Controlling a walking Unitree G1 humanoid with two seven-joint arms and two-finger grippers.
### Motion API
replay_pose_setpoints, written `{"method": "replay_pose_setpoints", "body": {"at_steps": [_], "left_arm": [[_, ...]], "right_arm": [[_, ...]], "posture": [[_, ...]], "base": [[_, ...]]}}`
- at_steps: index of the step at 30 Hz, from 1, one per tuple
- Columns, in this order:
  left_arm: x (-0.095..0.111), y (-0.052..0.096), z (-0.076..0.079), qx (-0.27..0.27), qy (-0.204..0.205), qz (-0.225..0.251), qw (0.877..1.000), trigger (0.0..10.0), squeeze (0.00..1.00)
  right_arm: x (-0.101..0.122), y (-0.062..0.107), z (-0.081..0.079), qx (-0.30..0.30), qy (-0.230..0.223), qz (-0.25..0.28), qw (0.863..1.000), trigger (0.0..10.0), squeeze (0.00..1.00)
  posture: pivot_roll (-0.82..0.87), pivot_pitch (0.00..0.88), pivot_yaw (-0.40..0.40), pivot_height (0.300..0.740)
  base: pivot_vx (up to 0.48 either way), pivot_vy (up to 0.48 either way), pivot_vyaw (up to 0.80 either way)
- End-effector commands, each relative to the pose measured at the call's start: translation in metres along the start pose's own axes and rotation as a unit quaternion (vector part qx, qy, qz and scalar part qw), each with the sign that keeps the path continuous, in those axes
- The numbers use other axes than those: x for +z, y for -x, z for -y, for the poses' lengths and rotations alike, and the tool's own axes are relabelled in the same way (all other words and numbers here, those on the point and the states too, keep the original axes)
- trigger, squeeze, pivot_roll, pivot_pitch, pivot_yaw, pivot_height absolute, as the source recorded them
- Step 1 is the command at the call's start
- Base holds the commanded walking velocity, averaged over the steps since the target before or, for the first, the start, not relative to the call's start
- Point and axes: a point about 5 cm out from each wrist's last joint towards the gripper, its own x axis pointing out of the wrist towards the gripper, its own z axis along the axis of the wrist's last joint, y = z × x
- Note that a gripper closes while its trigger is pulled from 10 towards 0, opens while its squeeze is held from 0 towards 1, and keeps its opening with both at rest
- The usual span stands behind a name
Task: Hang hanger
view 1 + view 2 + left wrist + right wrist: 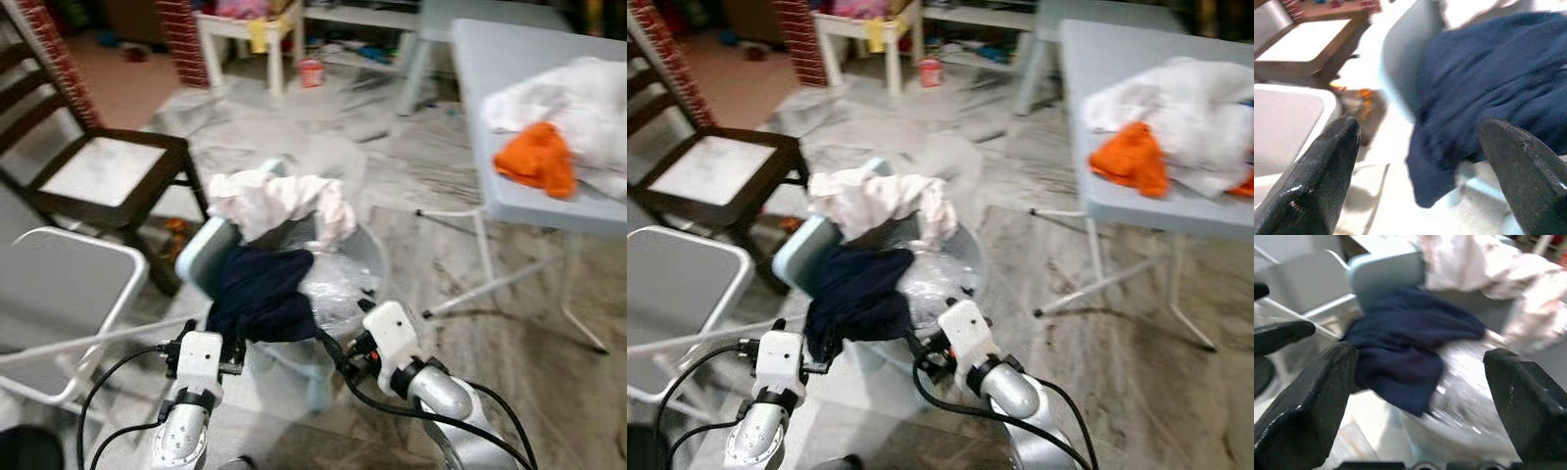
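A laundry basket (211, 250) is seen on the floor, with a navy garment (260, 294) draped over its near rim and a pale garment (279, 201) heaped above. Just short of the navy cloth, the left pincer (1418, 161) and right pincer (1420, 391) are held apart, clamping nothing. No hanger can be made out.

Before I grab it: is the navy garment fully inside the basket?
No. The navy garment drapes over the basket rim, hanging down outside, beside the white clothes.
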Motion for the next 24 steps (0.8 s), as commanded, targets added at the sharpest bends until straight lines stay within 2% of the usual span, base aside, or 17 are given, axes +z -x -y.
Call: {"method": "replay_pose_setpoints", "body": {"at_steps": [1,6,15,20,24], "left_arm": [[-0.008,0.003,-0.001,0.003,0.000,-0.023,1.000,10.0,0.00],[-0.011,-0.003,-0.005,-0.002,-0.007,-0.041,0.999,10.0,0.00],[-0.002,-0.022,-0.003,-0.009,-0.003,-0.038,0.999,10.0,0.00],[0.003,-0.029,0.003,-0.022,0.000,-0.029,0.999,10.0,0.00],[0.004,-0.031,0.010,-0.041,0.009,-0.024,0.999,10.0,0.00]], "right_arm": [[-0.004,0.002,0.000,-0.001,-0.004,-0.006,1.000,10.0,0.00],[-0.005,0.004,0.002,-0.007,-0.008,-0.003,1.000,10.0,0.00],[-0.003,0.007,0.005,-0.010,-0.006,-0.002,1.000,10.0,0.00],[-0.003,0.010,0.009,-0.016,-0.001,-0.004,1.000,10.0,0.00],[-0.002,0.012,0.009,-0.019,0.003,-0.003,1.000,10.0,0.00]], "posture": [[-0.09,0.103,0.021,0.740],[-0.10,0.110,0.018,0.740],[-0.12,0.117,-0.003,0.740],[-0.13,0.118,-0.006,0.740],[-0.14,0.127,-0.011,0.740]], "base": [[0.000,0.000,0.76],[0.000,0.000,0.09],[0.000,0.000,0.00],[0.000,0.000,-0.80],[0.000,0.000,-0.12]]}}
